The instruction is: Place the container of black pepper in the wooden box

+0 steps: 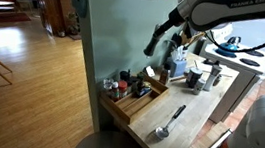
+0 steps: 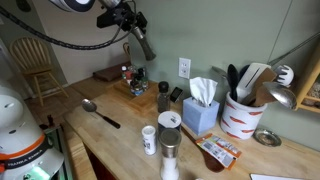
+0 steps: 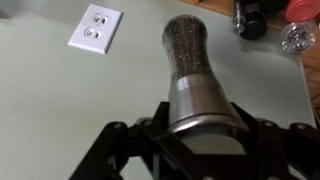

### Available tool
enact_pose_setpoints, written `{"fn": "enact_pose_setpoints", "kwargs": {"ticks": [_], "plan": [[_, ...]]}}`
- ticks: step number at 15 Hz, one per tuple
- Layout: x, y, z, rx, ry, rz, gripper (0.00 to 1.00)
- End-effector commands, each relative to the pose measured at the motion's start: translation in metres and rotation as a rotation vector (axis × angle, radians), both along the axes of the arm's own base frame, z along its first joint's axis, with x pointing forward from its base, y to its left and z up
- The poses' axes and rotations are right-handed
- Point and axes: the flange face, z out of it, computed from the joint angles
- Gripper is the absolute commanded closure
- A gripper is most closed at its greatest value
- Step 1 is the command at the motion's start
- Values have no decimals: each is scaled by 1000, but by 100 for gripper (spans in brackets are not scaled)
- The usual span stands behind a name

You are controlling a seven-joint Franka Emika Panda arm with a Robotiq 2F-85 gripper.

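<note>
My gripper is shut on the container of black pepper, a shaker with a clear, pepper-filled body and a metal top. It holds the shaker tilted in the air in front of the green wall, above the counter, as both exterior views show. The wooden box is a shallow light-wood tray at the counter's end by the wall, with several small bottles in it. It also shows in an exterior view. The shaker is above and apart from the box.
A metal spoon lies on the counter. A tissue box, a utensil crock, a dark grinder and two shakers stand nearby. A wall outlet and bottle tops show in the wrist view.
</note>
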Motion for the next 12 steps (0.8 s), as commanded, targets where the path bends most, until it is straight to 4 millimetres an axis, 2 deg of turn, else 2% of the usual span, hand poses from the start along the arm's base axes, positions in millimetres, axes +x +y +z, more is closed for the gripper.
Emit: {"fn": "enact_pose_setpoints", "kwargs": {"ticks": [1,12], "plan": [[22,3,-11,-2,65,36,66],[51,13,-79,-24,214,11,66]]}}
